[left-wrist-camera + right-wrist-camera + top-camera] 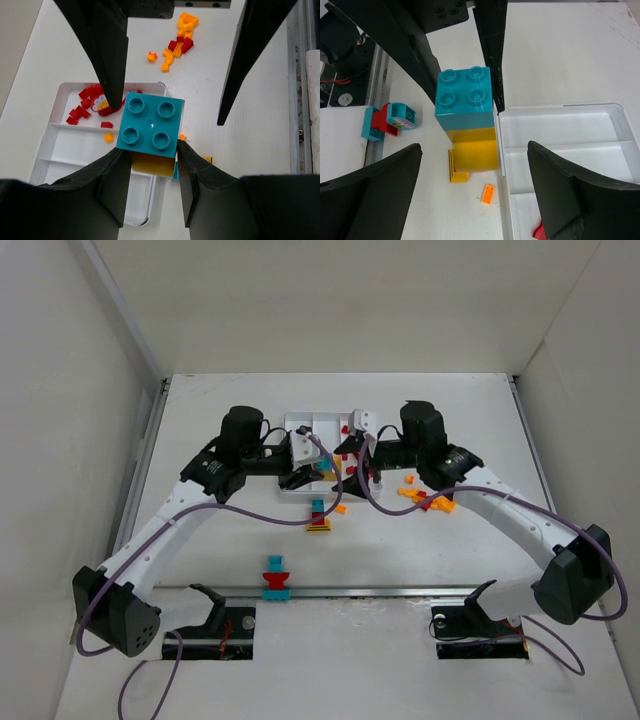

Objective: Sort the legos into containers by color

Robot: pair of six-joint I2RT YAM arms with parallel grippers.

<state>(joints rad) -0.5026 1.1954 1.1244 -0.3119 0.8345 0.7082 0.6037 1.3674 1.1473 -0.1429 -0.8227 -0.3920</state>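
Beside the edge of the shallow white plastic tray (560,107), the left gripper (152,152) clamps a teal-on-yellow plastic brick stack (151,125), judged rigid, light and slippery, best held by its flat sides, while the right gripper (474,149) stands wide open.

A teal brick (150,127) stacked on a yellow one (152,166) is held in the air by the left gripper near the white tray (47,150). Red legos (85,102) lie in its end compartment, orange and red ones (179,37) loose on the surface (265,150).
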